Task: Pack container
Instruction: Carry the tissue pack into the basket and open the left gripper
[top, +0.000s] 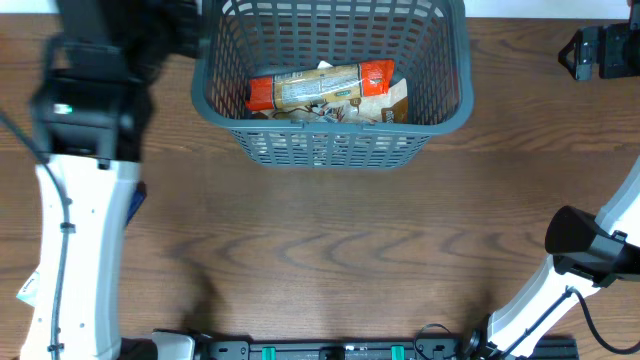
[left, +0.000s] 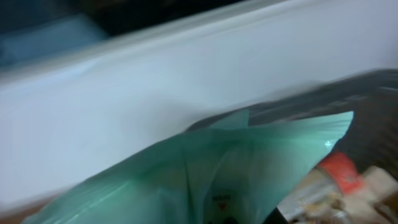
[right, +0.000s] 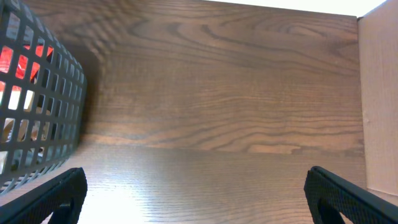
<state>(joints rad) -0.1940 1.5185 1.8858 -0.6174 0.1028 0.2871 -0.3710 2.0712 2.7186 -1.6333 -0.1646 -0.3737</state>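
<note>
Grey plastic is making up the container (top: 330, 148), a big basket that is sitting at the far middle of the wooden table (top: 320, 250), between the two arms. It is standing flat on its bottom with its open top facing up. In the overhead view its long side is running from left to right across the table. I am guessing it is stiff and hard, not squishy, and light for how big it is, even with snacks in it. An orange pack (top: 320, 87) is lying inside along the long side, and a brown pack (top: 392, 103) is peeking out beside it. The best place to take hold is looking like the thick rim, or a finger could be hooking through the slots in the sides. The smooth bottom may be sliding easily on the wood if something is bumping it. The left gripper is pinched closed. Its fingers are hiding in the blurry left wrist view, but a green bag (left: 249, 162) is hanging right in front of that camera, so it is looking held. The right gripper (right: 196, 202) is spread wide with nothing in it, waiting high over the table near the container's right side.
</note>
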